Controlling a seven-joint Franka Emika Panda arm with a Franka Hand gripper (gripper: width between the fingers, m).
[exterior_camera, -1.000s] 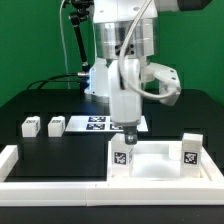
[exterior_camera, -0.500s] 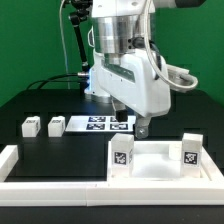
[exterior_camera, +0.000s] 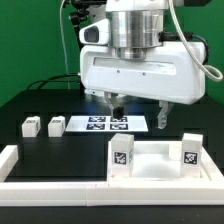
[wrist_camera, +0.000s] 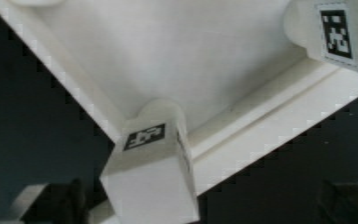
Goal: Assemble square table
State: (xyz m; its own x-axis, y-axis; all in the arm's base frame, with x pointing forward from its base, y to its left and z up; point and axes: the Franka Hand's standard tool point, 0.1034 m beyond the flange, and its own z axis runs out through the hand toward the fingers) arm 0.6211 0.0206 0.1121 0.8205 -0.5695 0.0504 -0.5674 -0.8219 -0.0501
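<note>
Arm (exterior_camera: pixel 135 65): The big white arm fills the middle. A moment ago it hung low over the slab, close by the left leg, with its thin side to me. Now it has lifted and turned its wide side to me.
Tabletop (exterior_camera: pixel 60 150): Black, with a long white border rail (exterior_camera: pixel 50 180) along the near edge.
Square table (exterior_camera: pixel 150 168): The big white slab lies near the front, at the exterior view's right, just inside the rail. It sits below the jaws.
Marker board (exterior_camera: pixel 100 123): Flat on the tabletop behind the slab, with nothing on it.
Standing legs: The left leg (exterior_camera: pixel 121 155) and the right leg (exterior_camera: pixel 190 150) stand upright on the slab's two near corners.
Loose legs: The outer loose leg (exterior_camera: pixel 30 127) and the inner loose leg (exterior_camera: pixel 55 125) sit side by side at the exterior view's left, well apart from the slab.
Jaws: Spread wide, with nothing between them and touching nothing.
What it means: I think the arm is done with that leg. Two legs are on the slab and two are left to fetch.
Wrist view only: It looks down into the slab and shows the raised rim close up. A tagged leg pokes toward the camera, but I cannot tell which one.
Exterior view only: The loose legs and the marker board.
</note>
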